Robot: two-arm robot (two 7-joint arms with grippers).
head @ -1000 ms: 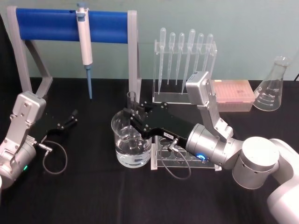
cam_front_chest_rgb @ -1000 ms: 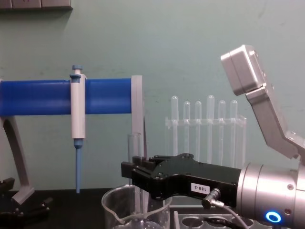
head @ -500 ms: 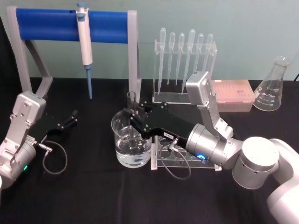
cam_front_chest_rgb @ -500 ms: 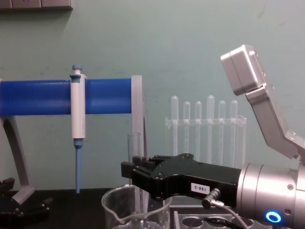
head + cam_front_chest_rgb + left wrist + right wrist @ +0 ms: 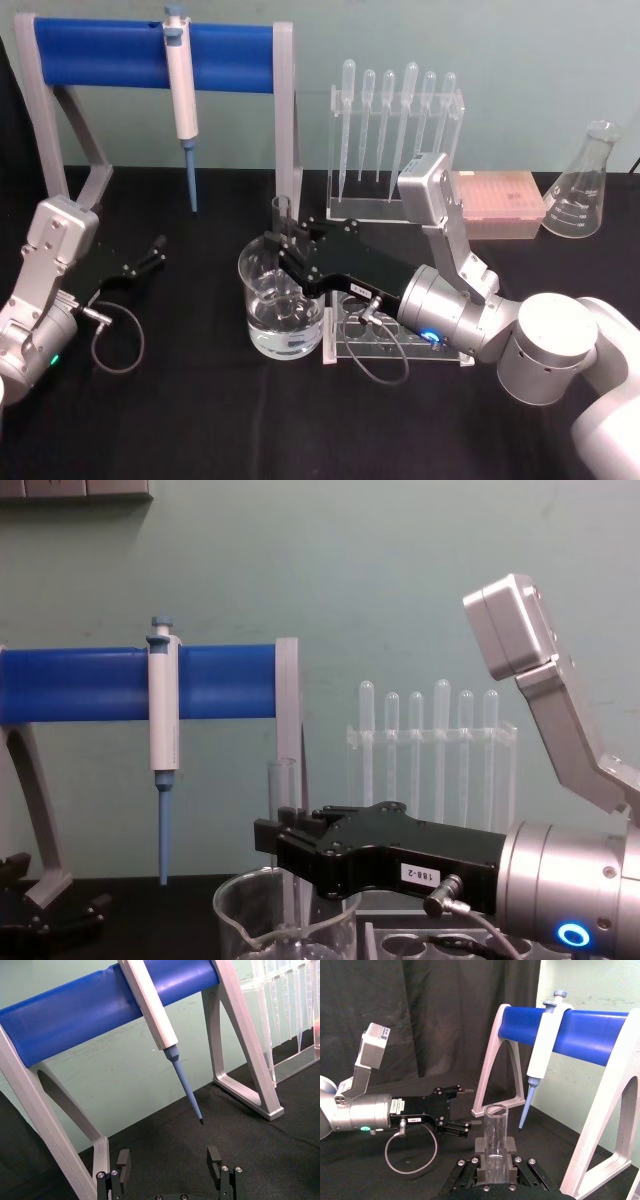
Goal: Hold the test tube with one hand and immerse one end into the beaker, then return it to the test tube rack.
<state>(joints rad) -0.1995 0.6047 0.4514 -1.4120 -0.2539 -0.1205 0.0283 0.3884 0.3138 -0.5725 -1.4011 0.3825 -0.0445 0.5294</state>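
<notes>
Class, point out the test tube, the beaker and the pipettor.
test tube [image 5: 495, 1135], right wrist view, glass wall below its rim.
beaker [image 5: 250, 300], head view, left wall.
pipettor [image 5: 163, 715], chest view, white body.

Pale-green wall w/ black table

The right end effector reaches level over the middle of the counter, jaws clamped on the test tube. The left end effector rests near the counter's left edge, jaws apart.
</notes>
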